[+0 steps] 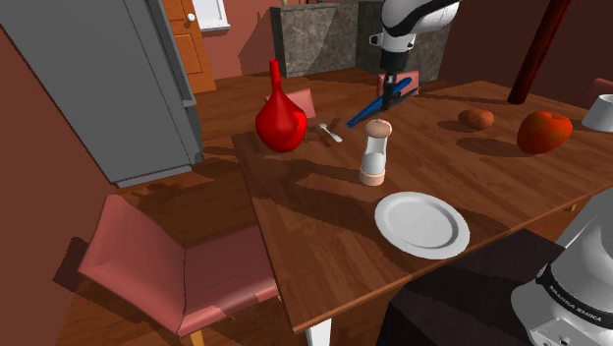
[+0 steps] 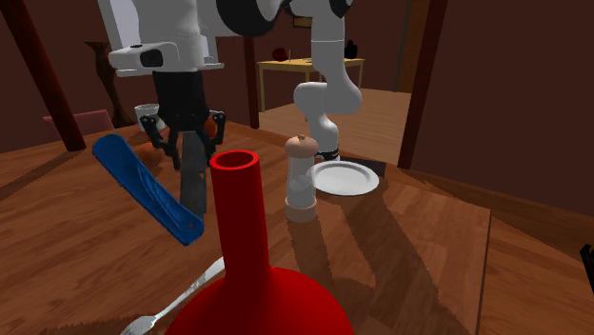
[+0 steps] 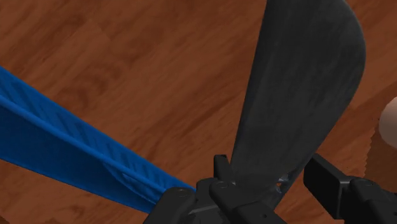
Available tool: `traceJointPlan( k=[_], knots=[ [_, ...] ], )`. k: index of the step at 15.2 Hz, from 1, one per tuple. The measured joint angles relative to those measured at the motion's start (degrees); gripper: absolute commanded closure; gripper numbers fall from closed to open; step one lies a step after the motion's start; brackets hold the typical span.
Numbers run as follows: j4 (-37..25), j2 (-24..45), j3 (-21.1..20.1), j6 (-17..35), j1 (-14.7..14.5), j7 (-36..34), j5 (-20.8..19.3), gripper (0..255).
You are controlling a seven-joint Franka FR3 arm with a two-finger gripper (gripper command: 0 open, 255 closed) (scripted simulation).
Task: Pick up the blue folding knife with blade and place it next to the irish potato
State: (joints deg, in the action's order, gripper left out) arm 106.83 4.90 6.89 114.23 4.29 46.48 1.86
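Observation:
The folding knife hangs open over the wooden table (image 1: 324,211), with a blue handle (image 1: 367,110) and a dark grey blade (image 3: 299,89). My gripper (image 1: 396,90) is shut on its blade. In the second exterior view the blue handle (image 2: 148,190) slants down beside the blade (image 2: 195,186) under the gripper (image 2: 190,143). In the wrist view the fingers (image 3: 331,184) clasp the knife by its blade. The brown potato (image 1: 477,119) lies on the table toward the shoulder view's right of the gripper.
A pepper mill (image 1: 374,152) stands just in front of the knife, a white plate (image 1: 422,223) nearer the stand. A red vase (image 1: 281,120) and a fork (image 1: 331,132) lie to the shoulder view's left. A red tomato (image 1: 543,131) sits beside the potato. A pink chair (image 1: 177,270) stands at the table's edge.

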Motion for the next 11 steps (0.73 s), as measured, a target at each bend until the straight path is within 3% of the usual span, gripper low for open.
traceJointPlan(
  k=[11],
  knots=[
    [-7.66,6.12,5.94,-2.19,8.37,14.95,2.61,255]
  ],
)
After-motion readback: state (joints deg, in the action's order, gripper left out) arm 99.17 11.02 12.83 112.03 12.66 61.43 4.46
